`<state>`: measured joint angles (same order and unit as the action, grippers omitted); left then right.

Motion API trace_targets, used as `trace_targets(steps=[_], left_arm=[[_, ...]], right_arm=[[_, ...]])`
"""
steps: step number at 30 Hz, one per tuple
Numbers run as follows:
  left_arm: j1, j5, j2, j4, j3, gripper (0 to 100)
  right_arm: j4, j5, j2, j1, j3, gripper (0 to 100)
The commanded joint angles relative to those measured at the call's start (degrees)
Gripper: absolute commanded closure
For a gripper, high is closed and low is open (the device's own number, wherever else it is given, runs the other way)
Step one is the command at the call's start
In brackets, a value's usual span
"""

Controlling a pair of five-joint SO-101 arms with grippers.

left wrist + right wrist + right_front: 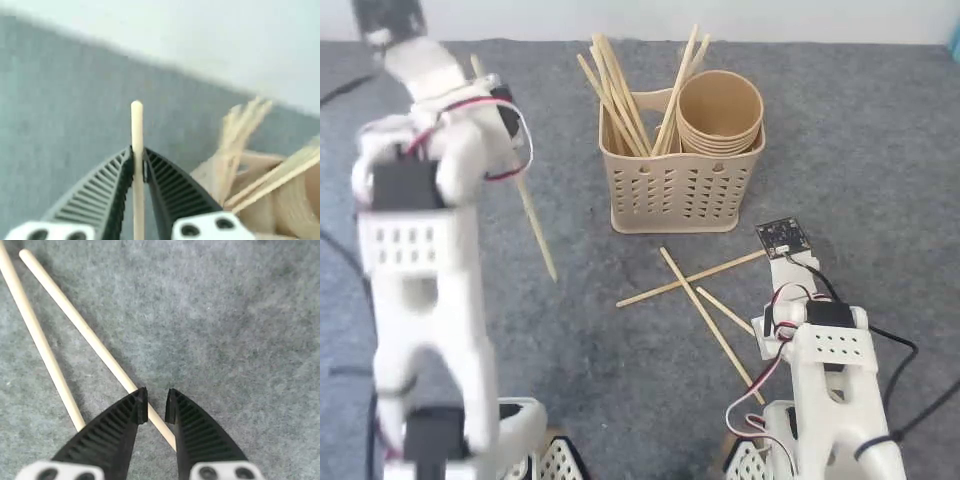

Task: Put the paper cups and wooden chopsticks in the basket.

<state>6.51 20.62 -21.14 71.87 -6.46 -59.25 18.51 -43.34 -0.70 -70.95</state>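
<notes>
Toward the middle of the bench's far edge stands the basket (pixel 672 195), on a bench (pixel 860 150) covered in a grey, felt-like nap. The basket is beige plastic and oblong, with straight walls pierced by rows of small slots. Its right half holds a nested stack of paper cups (pixel 720 110), tan and round-mouthed, their rolled rims layered one over another. In its left half a sheaf of wooden chopsticks (pixel 620 100) stands on end, pale and slim. They fan out above the rim, and a few lean across toward the cups.

Near the far left corner the left arm is raised. The left tool (pixel 137 160) is clamped tight on a held chopstick (pixel 137 130), with ribbed black fingers (pixel 165 175) pressing the round stick from both sides. The stick's blunt end pokes out past the tips. In the high view it slants downward to the left of the basket.

Between the basket and the near edge lie three loose chopsticks on the felt. A long stick (pixel 705 315) is crossed by a second stick (pixel 730 264), and a shorter stick (pixel 725 310) lies just beside them.

The right tool (pixel 156 405) hangs low over the bench toward the near right. Its ribbed fingers are parted by a narrow gap and grip nothing. One wooden stick runs along the felt beneath that gap, and another lies beside it.
</notes>
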Motion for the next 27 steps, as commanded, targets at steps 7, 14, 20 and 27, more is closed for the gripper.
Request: trace_targets(steps=[7, 14, 20, 27], left_arm=[[-6.4, -0.4, -14.9, -24.1, 7.6, 99], [-6.6, -0.4, -15.6, -44.7, 11.6, 99], [-12.2, -0.9, -15.5, -62.2, 20.8, 99], [-19.1, -5.5, -13.7, -76.5, 32.0, 99]], right_arm=[[1.1, -0.4, -0.7, -0.7, 0.0, 92.5], [1.1, -0.4, -0.7, -0.7, 0.0, 92.5], [1.1, -0.4, -0.7, -0.6, 0.0, 92.5], [1.1, -0.3, -0.7, -0.7, 0.0, 92.4]])
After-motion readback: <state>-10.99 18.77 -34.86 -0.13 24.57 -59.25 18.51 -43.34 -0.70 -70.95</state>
